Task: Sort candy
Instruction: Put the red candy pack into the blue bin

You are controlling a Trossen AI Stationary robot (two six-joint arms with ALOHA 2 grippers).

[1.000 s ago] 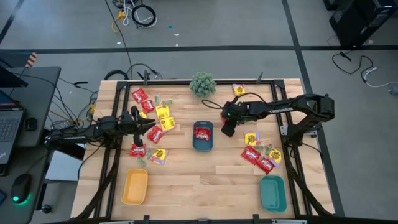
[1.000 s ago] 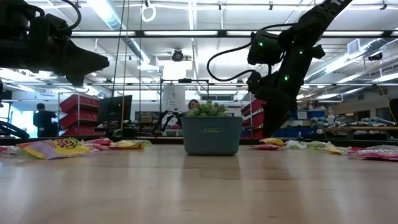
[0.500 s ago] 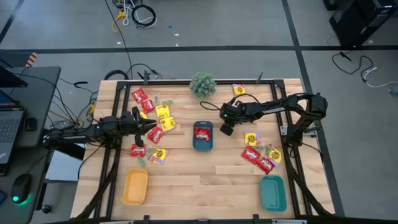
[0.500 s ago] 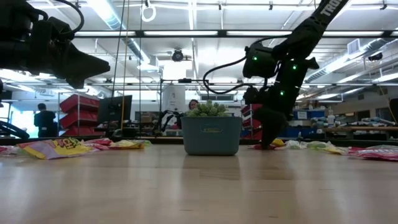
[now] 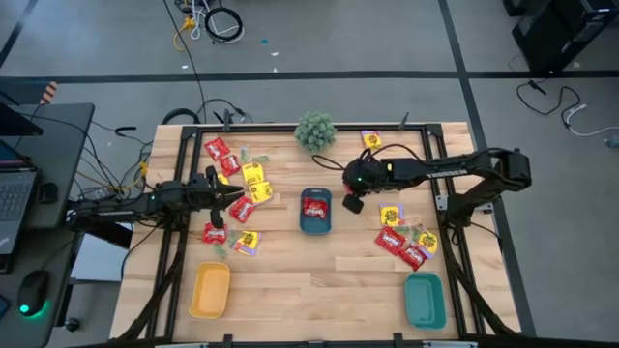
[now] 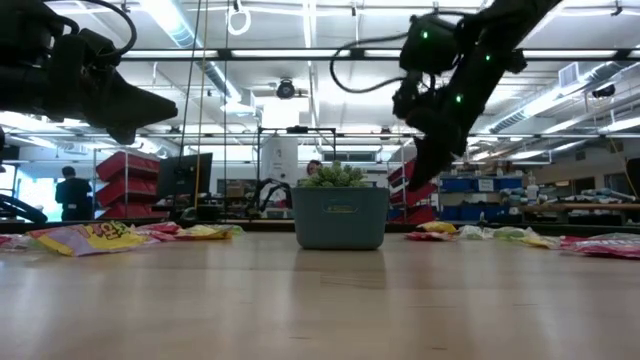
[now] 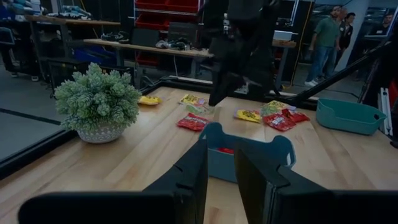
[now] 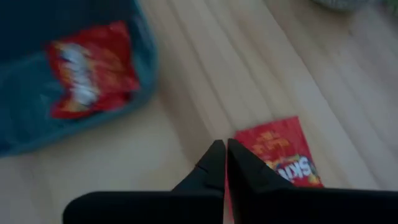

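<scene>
Pale wooden counter (image 8: pixel 323 81) lies under my right fingers (image 8: pixel 224 163), pressed shut on nothing. One red candy packet (image 8: pixel 283 155) lies just beyond their tips (flat, untouched); another sits inside the teal tray (image 8: pixel 37 134).

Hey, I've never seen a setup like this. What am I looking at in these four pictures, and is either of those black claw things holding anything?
These are two robot arms at a wooden table, set to sort candy. One picture looks straight down on the table, one looks level across the tabletop, and two come from cameras on the arms' wrists. Small wrapped candy packets, mostly red and yellow, lie in a left pile and a right pile. A blue tray in the middle holds one red packet. A yellow tray, a teal tray and a green plant ball are on the table too. The left gripper hovers open and empty above the left pile. The right gripper is shut on nothing above the table; a second red packet lies just beyond its tips.
</scene>
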